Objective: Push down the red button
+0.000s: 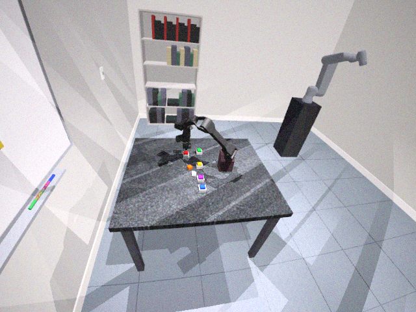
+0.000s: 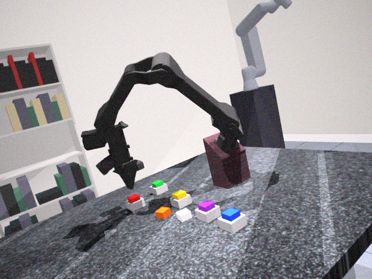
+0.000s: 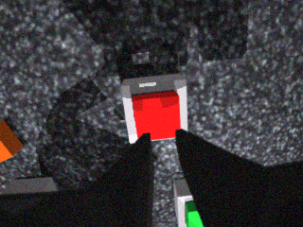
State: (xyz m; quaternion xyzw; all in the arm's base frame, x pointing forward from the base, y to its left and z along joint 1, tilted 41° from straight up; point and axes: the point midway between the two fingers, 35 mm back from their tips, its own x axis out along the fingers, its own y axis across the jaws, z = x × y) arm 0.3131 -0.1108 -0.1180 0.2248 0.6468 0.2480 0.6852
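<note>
The red button [image 1: 186, 153] [image 2: 133, 198] [image 3: 156, 113] sits in its white base on the table, its red cap standing up. My gripper [image 1: 186, 147] [image 2: 130, 188] [image 3: 163, 138] points down a little above it, not touching it. Its fingers are nearly together, with a narrow gap and nothing between them. In the wrist view the fingertips overlap the cap's lower edge; the rest of the cap shows.
Near it stand the green button [image 1: 199, 150] [image 2: 157, 183] [image 3: 193, 215], yellow button [image 1: 199, 164] [image 2: 179, 195], orange block [image 1: 189, 167] [image 2: 162, 213] [image 3: 7, 144] and white block [image 1: 194, 173] [image 2: 183, 214]. The purple button [image 1: 200, 177] [image 2: 206, 206] and blue button [image 1: 202, 186] [image 2: 230, 214] are farther off.
</note>
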